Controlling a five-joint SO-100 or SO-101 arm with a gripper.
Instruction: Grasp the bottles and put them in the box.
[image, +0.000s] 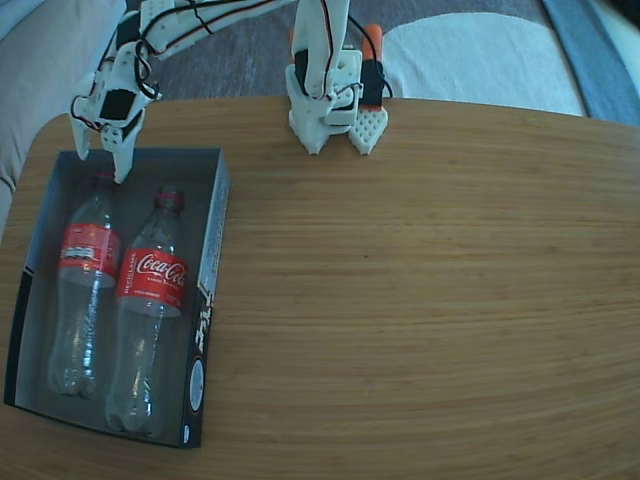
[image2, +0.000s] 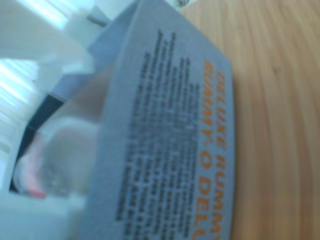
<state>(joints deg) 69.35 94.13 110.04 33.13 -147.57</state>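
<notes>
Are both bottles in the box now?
Yes. In the fixed view both bottles lie side by side inside the box, necks toward the gripper.

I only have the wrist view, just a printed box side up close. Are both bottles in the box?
Observer: Yes. In the fixed view the left bottle and the right bottle lie side by side inside the box.
Operator: Where is the tool?
Observer: The tool hangs over the box's far left corner, above the left bottle's neck, tips apart.
Operator: Anything else on the table?
Observer: I see just the arm's base at the far edge of the table.
</notes>
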